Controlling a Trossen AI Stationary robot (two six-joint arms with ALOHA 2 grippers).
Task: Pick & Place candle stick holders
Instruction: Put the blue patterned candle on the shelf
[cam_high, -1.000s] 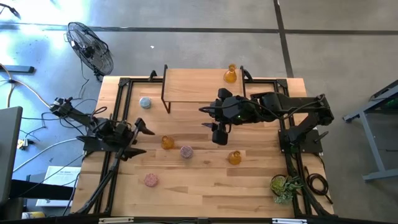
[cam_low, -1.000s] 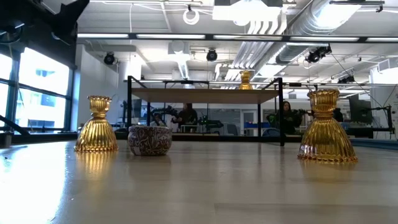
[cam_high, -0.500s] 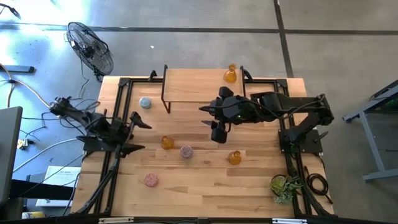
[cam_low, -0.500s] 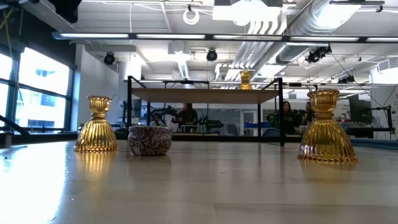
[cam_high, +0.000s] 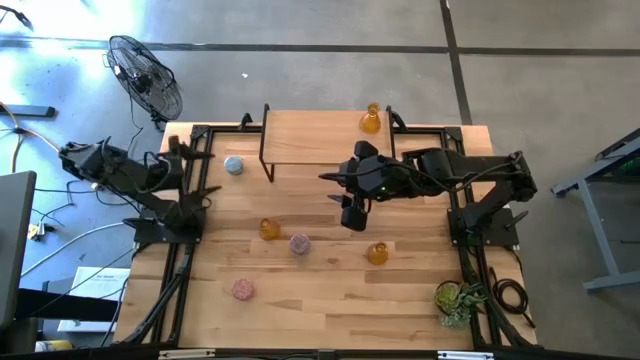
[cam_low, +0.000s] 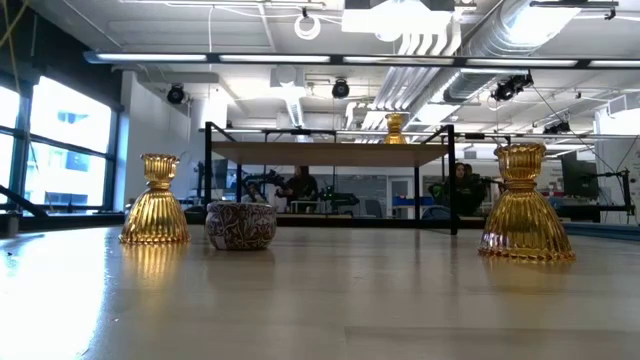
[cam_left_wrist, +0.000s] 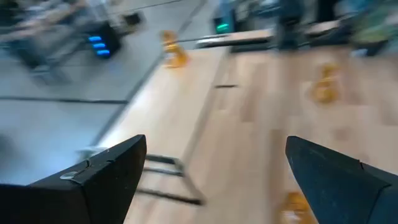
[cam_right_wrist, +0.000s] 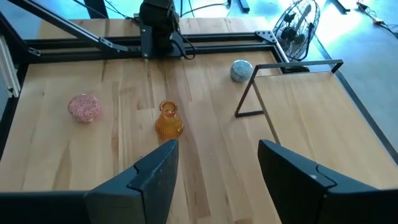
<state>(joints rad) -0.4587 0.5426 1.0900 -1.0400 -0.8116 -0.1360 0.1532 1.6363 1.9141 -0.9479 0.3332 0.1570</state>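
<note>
The right gripper (cam_high: 349, 212) hangs over the middle of the table (cam_high: 330, 290) with its fingers about half open and nothing between them; in its wrist view the two dark fingers (cam_right_wrist: 149, 180) frame bare wood. Just ahead of it stands an amber candle stick holder (cam_right_wrist: 168, 119), and beyond that a squat pink holder (cam_right_wrist: 84, 107). Off to one side of the fingers sits the pale blue holder (cam_right_wrist: 241, 70), close to the leg of the raised wooden shelf (cam_high: 315, 137). From above, another amber holder (cam_high: 377, 253) stands just below this gripper toward the near edge, a second pink holder (cam_high: 299, 243) lies beside the first amber one, and the third amber holder (cam_high: 371, 120) rests on the shelf's right end, behind the arm.

The left gripper (cam_high: 200, 172) is drawn back to the table's left edge, near the pale blue holder. Its fingers (cam_left_wrist: 106, 177) stand far apart and empty, though its wrist view is smeared, so the amber shapes in it are probably the same holders.

At table height, two ribbed amber holders and one patterned squat piece between them stand upright on the wood, with the shelf behind. People sit in the room beyond (cam_low: 300, 187). A fan (cam_high: 145, 78) stands on the floor past the far left corner, and a leafy plant (cam_high: 458, 298) sits at the near right corner.
</note>
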